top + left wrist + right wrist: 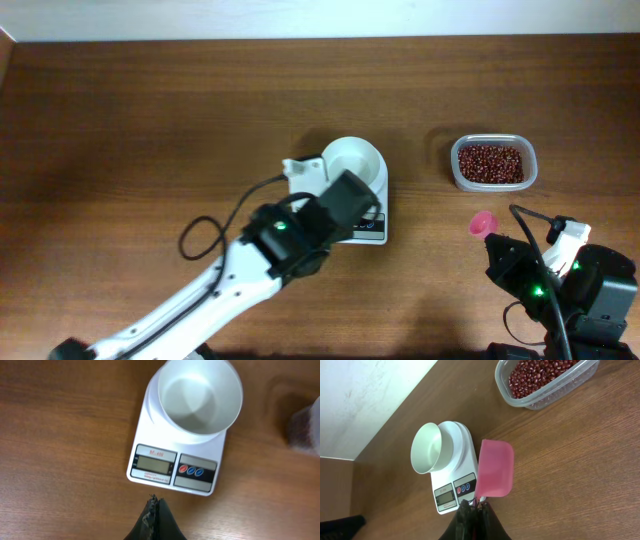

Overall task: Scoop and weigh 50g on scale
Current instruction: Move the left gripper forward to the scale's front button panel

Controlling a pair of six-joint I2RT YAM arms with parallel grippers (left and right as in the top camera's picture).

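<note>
We judge the scale light, stiff, slippery: hold its base edges. Left jaws shut, empty; right jaws clamp the scoop.

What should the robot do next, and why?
Probably press the closed left fingers down onto a button of the scale: its screen looks blank, the bowl is empty, and the right fingers hold the pink scoop.

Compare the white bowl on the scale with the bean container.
The bowl is round and opaque white; the container is rectangular and clear. The bowl is empty; the container holds red beans. The bowl sits on the scale; the container rests directly on the table. Both stand upright and uncovered.
</note>
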